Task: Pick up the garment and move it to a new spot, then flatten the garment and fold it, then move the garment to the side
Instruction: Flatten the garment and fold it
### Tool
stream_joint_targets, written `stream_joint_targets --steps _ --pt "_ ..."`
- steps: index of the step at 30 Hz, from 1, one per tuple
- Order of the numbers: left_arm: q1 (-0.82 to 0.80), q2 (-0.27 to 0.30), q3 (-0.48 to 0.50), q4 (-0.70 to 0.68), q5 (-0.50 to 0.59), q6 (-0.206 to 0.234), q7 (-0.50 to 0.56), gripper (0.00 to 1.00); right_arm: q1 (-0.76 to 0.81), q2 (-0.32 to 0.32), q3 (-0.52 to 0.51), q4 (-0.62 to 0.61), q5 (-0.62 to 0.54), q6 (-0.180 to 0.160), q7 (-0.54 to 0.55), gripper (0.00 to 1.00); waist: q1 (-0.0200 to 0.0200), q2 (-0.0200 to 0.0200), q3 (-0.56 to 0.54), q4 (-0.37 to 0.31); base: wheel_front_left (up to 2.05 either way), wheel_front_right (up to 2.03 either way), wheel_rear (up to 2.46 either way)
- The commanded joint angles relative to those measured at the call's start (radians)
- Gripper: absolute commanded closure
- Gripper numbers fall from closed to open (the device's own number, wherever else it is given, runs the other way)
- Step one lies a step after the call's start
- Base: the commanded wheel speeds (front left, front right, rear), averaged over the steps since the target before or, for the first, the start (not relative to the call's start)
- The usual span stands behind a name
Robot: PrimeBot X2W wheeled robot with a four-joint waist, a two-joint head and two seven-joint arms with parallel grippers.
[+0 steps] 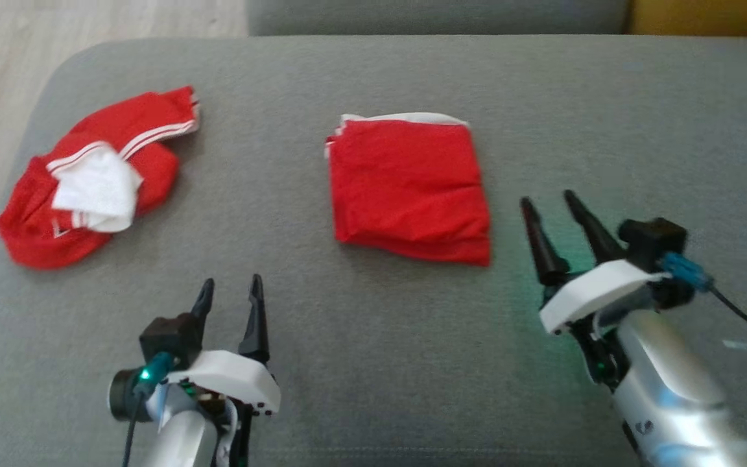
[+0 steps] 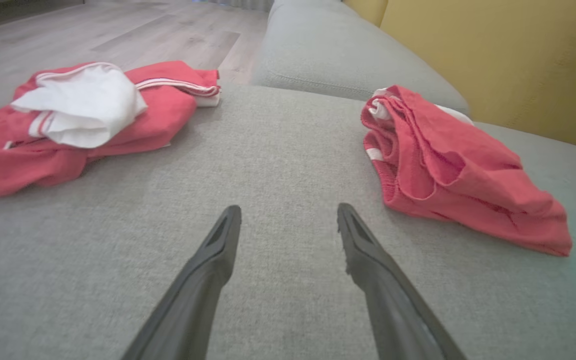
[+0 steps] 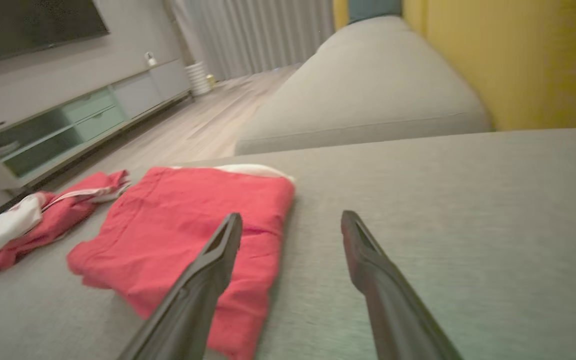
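Observation:
A red garment (image 1: 409, 187) lies folded into a rough square in the middle of the grey sofa seat (image 1: 373, 363), with a white edge along its far side. The left wrist view has it (image 2: 460, 175) at the right, the right wrist view (image 3: 188, 230) at the left. My right gripper (image 1: 548, 204) stands open just right of its near right corner, clear of the cloth, with nothing between its fingers. At the near left, my left gripper (image 1: 231, 285) is open and empty above bare seat.
A second red garment with white stripes and a white patch (image 1: 91, 181) lies crumpled at the seat's far left, near the rounded edge. Wooden floor (image 1: 88, 19) lies beyond that edge. Another grey cushion (image 1: 438, 16) and a yellow backrest (image 2: 493, 55) sit behind.

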Motion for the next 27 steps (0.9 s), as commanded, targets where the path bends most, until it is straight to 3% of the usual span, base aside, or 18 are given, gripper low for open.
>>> stream_joint_targets --steps 1,7,13,27 --pt "-0.016 0.013 0.042 -0.023 0.012 -0.001 -0.005 0.00 0.019 0.023 -0.027 -0.041 -0.028 -0.001 -0.013 0.00 0.0000 -0.0001 -0.016 -0.035 0.00 0.00 0.00" --pt "-0.001 0.013 0.076 -0.007 0.037 -0.004 -0.005 0.00 0.135 0.080 -0.244 -0.127 -0.174 -0.001 -0.013 0.00 0.0000 -0.0001 -0.038 -0.066 0.00 0.00 0.00" --pt "0.038 0.013 0.103 0.008 0.051 0.000 -0.005 0.00 0.218 0.104 -0.339 -0.187 -0.254 -0.001 -0.013 0.00 0.0000 -0.0001 -0.068 -0.079 0.00 0.00 0.00" --pt "0.071 0.013 0.113 0.008 0.077 0.011 -0.005 0.00 0.265 0.106 -0.312 -0.198 -0.198 -0.001 -0.013 0.00 0.0000 -0.0001 -0.071 -0.068 0.00 0.00 0.00"
